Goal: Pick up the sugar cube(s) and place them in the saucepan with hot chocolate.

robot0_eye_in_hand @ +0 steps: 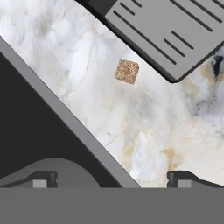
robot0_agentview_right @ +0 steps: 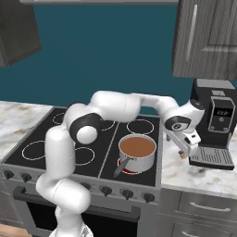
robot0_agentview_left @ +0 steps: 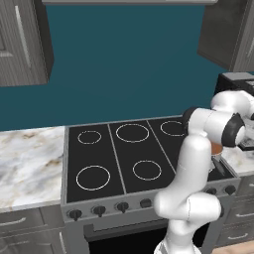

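A: What does the room look like around the stove (robot0_agentview_left: 119,161)?

B: The stove is black glass with white burner rings and a grey metal frame, with a row of dark knobs (robot0_agentview_right: 106,190) along its front. Behind it runs a plain teal wall (robot0_agentview_left: 124,64). Dark grey wood cabinets (robot0_agentview_right: 206,39) hang above, to either side of the stove.

A: And the worktop?

B: White marble counter (robot0_eye_in_hand: 144,127) with tan and grey veins, on both sides of the stove. Grey drawers (robot0_agentview_right: 203,208) sit under it.

A: Where is the saucepan (robot0_agentview_right: 137,152)?

B: On the stove, at its front right burner, close to the stove's right edge. It is silver, full of brown liquid, and its grey handle points toward the knobs.

A: The sugar cube (robot0_eye_in_hand: 127,71)?

B: It lies on the marble just right of the stove, between the stove's metal edge and the grey drip tray of the black coffee machine (robot0_agentview_right: 214,125). It sits near the tray's corner but apart from it. It is a speckled tan square, flat on the stone.

A: And the gripper (robot0_agentview_right: 184,147)?

B: It hangs over that same strip of marble right of the stove, pointing down, beside the coffee machine. In the hand view its fingertips (robot0_eye_in_hand: 179,179) stand wide apart with nothing between them. The cube is ahead of them, untouched.
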Controlling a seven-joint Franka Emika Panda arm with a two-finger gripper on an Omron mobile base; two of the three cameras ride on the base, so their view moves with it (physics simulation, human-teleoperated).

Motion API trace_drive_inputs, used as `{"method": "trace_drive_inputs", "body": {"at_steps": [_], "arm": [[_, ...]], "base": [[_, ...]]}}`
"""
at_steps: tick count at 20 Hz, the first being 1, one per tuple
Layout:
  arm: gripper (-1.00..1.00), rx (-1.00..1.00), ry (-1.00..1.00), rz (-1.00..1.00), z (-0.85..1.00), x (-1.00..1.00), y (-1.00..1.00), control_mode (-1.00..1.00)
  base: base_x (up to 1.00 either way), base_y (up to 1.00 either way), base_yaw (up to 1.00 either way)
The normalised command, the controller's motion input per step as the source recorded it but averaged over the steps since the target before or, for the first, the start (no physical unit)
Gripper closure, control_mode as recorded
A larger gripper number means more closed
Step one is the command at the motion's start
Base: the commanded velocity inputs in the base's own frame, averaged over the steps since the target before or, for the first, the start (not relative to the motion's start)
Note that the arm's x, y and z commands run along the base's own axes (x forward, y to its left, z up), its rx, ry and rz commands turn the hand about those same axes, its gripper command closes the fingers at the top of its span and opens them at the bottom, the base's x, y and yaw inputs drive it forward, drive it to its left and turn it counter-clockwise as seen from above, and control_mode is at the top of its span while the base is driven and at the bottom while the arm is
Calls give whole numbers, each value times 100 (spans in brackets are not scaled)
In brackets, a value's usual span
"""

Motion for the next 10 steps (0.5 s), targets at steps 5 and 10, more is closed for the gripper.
{"method": "trace_drive_inputs", "body": {"at_steps": [5,10], "arm": [[-100,-3,0,-9,-22,12,2,-100],[-100,-8,1,-8,-14,14,18,-100]], "base": [[0,0,0],[0,0,0]]}}
